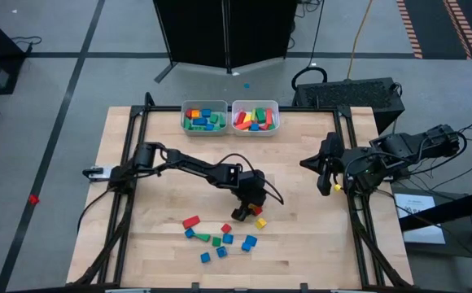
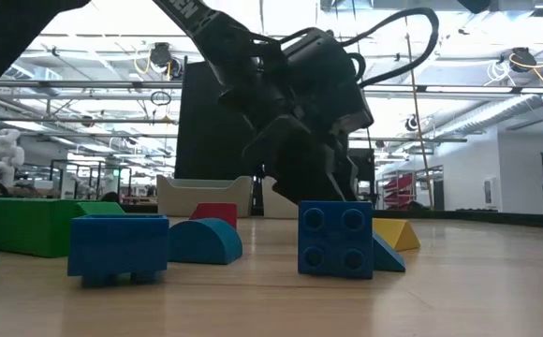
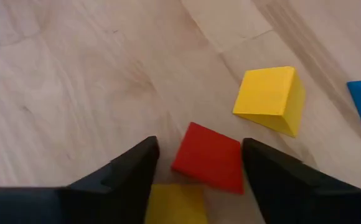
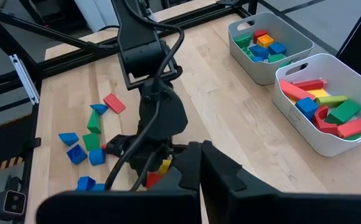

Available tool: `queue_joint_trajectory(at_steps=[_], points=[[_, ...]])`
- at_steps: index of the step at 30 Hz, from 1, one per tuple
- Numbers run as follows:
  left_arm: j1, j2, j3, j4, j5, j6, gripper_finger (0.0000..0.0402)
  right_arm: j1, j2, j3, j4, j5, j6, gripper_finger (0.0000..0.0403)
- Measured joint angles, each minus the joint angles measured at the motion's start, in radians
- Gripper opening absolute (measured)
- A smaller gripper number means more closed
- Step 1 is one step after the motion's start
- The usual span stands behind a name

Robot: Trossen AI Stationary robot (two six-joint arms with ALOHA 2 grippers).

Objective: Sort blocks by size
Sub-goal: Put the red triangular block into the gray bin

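Two dark fingers (image 3: 134, 174) of the left gripper (image 3: 199, 171) stand spread apart over the wood, with a small red block (image 3: 208, 155) on the table between them, not yet pinched. A yellow cube (image 3: 271, 98) lies just beside it, apart from the fingers, and another yellow piece (image 3: 175, 202) shows close under the wrist. Judgement: this is a descent onto the red block, grasp not yet closed.

Sorted so far, high view: two pale bins at the far edge of the wooden table (image 1: 130, 244). The left bin (image 1: 184, 124) holds mostly small blue, green and orange pieces; the right bin (image 1: 276, 110) holds longer bars in red, pink, yellow and green. Both look partly filled, roughly a dozen pieces each, though exact counts cannot be read.

Left to do: a loose cluster near the front edge, including a red flat block (image 1: 190, 221), a green block (image 1: 203, 238), several blue blocks (image 1: 249, 242), and the yellow cube by the gripper. Around ten remain. Low view shows a studded blue brick (image 2: 335, 239) and a blue half-round (image 2: 205, 241) among them.

Estimate: task a little past halfway.

Right arm waits at the right table edge; right gripper (image 1: 324, 169) sits well apart from the blocks; its fingers are closed.
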Motion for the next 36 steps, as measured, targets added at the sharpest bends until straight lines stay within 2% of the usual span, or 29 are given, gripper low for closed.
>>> queue_joint_trajectory(at_steps=[7,13,17,22,29,36], points=[[0.002,-0.002,-0.001,0.022,-0.034,-0.056,0.0127,0.0,0.0,0.0,-0.008,0.0,-0.016,0.0],[0.015,0.004,0.041,0.021,-0.043,-0.221,0.0127,0.0,0.0,0.0,-0.007,0.0,-0.035,0.0],[0.047,-0.038,0.085,0.034,-0.066,-0.336,0.0127,0.0,0.0,0.0,-0.008,0.0,-0.044,0.0],[0.143,-0.159,0.105,-0.041,-0.236,-0.421,0.0127,0.0,0.0,0.0,-0.032,0.0,-0.045,0.0],[0.348,-0.35,0.105,-0.324,-0.499,-0.466,0.0127,0.0,0.0,0.0,-0.044,0.001,-0.045,0.0],[0.534,-0.403,0.08,-0.461,-0.532,-0.456,0.0127,0.0,0.0,0.0,-0.059,0.005,-0.045,0.0]])
